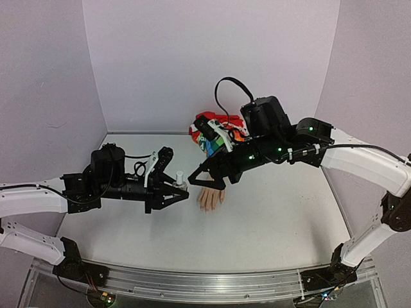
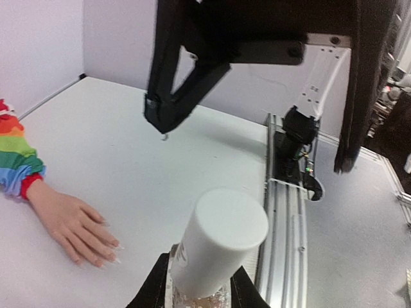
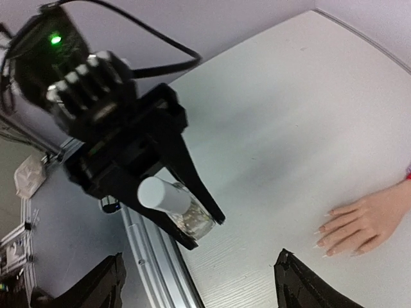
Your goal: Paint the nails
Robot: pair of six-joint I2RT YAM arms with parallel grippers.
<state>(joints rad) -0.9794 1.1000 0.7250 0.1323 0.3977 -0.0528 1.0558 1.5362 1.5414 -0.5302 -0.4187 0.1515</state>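
A pale fake hand (image 1: 209,198) with a rainbow-striped sleeve (image 1: 215,131) lies palm down mid-table; its tiny nails (image 2: 106,252) show at the fingertips, also in the right wrist view (image 3: 326,239). My left gripper (image 1: 183,192) is shut on a small clear glitter bottle (image 3: 192,220) with a white cap (image 2: 221,240), held just left of the hand. My right gripper (image 1: 209,176) is open and empty, above the bottle and the hand; its fingers (image 3: 302,285) spread wide.
The metal rail (image 1: 212,280) runs along the table's near edge. Purple walls enclose the back and sides. The right arm (image 1: 334,151) reaches across over the sleeve.
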